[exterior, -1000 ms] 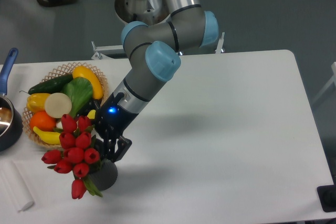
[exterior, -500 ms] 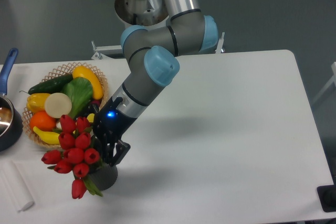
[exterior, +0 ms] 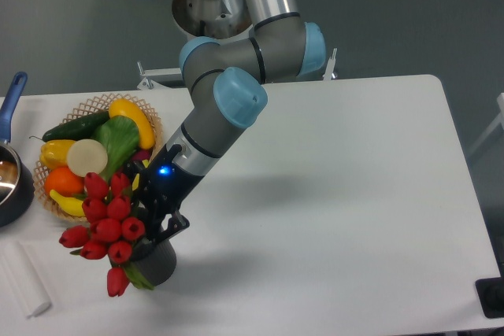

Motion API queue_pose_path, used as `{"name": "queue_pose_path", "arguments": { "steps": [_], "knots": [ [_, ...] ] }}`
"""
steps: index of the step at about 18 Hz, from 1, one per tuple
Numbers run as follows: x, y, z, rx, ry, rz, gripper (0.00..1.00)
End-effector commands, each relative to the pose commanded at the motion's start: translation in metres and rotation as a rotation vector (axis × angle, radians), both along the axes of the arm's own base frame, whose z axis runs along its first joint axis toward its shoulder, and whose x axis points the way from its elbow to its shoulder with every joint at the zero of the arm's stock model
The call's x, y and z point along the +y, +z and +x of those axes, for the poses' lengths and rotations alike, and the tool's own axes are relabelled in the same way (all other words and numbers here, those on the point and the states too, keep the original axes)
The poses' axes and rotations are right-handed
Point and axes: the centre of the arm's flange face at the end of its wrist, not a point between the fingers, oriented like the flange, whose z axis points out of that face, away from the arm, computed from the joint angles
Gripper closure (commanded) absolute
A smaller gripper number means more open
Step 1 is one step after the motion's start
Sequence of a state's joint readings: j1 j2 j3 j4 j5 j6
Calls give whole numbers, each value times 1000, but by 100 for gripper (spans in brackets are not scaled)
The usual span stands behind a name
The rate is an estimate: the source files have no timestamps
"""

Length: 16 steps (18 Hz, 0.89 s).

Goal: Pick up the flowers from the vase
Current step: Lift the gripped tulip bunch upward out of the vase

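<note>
Your white surface (exterior: 339, 194) carries everything here, and the UR5e arm (exterior: 224, 108) reaches down and leftward over it from the base at the top, angled that way, I'd say, so the wrist comes at the bunch from the side where the stems are rather than down through the buds. The wicker basket (exterior: 150, 120) of fruit and vegetables sits just behind the bunch, touching or nearly touching it in this view, so you have little room on that side. At the left edge a dark pan with a blue handle (exterior: 9, 100) is cut off by the frame, and a pale rolled cloth or paper (exterior: 24, 285) lies near the front corner, too blurred to name for sure. Now the flowers (exterior: 106, 230): red tulip buds fanned out to the left, leaning over the vase's mouth, stems in the vase. The gripper (exterior: 157, 226) is pressed in right at the stems, above the rim, and that's your trouble: the buds and the wrist hide the jaws, so I cannot tell whether they have closed on the stems or merely bracket them. The vase (exterior: 161, 264), dark grey and standing upright near the front edge, shows only its lower right side; its mouth is hidden.
</note>
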State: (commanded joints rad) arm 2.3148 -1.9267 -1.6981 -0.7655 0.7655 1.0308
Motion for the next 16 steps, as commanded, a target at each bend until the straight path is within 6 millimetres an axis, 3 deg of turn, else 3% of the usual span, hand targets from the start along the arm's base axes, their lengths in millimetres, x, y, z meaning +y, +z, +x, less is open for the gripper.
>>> {"name": "queue_pose_path", "arguments": {
  "steps": [11, 16],
  "knots": [
    [-7, 31, -8, -53, 47, 45, 51],
    [-19, 63, -14, -113, 83, 100, 51]
  ]
}}
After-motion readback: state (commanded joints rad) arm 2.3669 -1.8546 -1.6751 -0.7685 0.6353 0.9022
